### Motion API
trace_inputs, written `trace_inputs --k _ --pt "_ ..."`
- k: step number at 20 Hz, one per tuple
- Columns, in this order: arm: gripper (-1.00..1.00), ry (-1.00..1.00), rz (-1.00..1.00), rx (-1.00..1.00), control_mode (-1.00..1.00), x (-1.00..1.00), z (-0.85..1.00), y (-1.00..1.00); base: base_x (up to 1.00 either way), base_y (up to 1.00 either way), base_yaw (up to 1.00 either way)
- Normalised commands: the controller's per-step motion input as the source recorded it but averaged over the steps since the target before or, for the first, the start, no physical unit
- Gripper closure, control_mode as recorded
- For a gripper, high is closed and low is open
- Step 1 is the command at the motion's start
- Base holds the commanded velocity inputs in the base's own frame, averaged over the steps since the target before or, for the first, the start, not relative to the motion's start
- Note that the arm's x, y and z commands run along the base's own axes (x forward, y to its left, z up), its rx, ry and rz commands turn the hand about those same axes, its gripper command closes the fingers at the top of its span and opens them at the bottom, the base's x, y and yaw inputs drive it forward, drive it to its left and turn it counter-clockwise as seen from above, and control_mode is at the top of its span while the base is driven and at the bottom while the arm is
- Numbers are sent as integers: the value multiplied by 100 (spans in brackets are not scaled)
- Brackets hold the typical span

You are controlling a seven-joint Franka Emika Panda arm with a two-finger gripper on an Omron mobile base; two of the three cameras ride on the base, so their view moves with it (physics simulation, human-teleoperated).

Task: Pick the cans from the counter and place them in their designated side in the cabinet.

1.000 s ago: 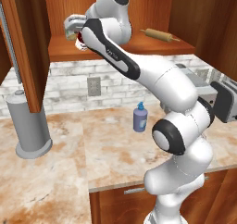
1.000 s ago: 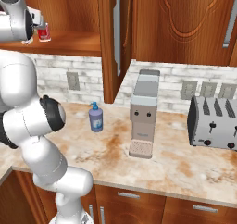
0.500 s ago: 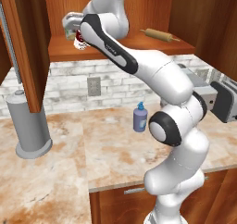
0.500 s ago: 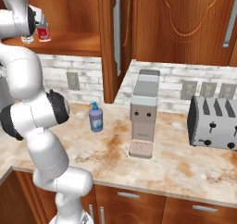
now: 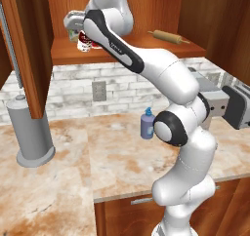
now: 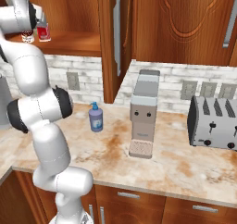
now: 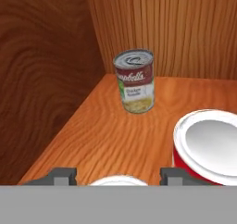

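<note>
On the left end of the cabinet shelf my gripper straddles the dark red can with white bands, whose pale top shows between my fingertips. How tightly they press on it is unclear. In the right base view the same can stands under my gripper. The bright red can with its silver top stands upright just beside it. A red-and-white-labelled can stands farther in, near the cabinet's back corner. The counter lies below.
A rolling pin lies on the shelf's right part. The open cabinet door hangs left of my hand. On the counter stand a blue soap bottle, a grey cylinder, a coffee machine and a toaster.
My hand has risen a little above the shelf with the dark red can under it, and the arm's upper links have swung up. The other cans have not moved.
</note>
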Motion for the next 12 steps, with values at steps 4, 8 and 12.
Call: trace_inputs --k 4,8,12 --pt "-100 2 0 -2 -100 9 0 5 0 0 0" --pt "-100 2 0 -3 -100 11 0 9 0 0 0" --pt "-100 0 0 -2 -100 2 0 10 0 0 0"
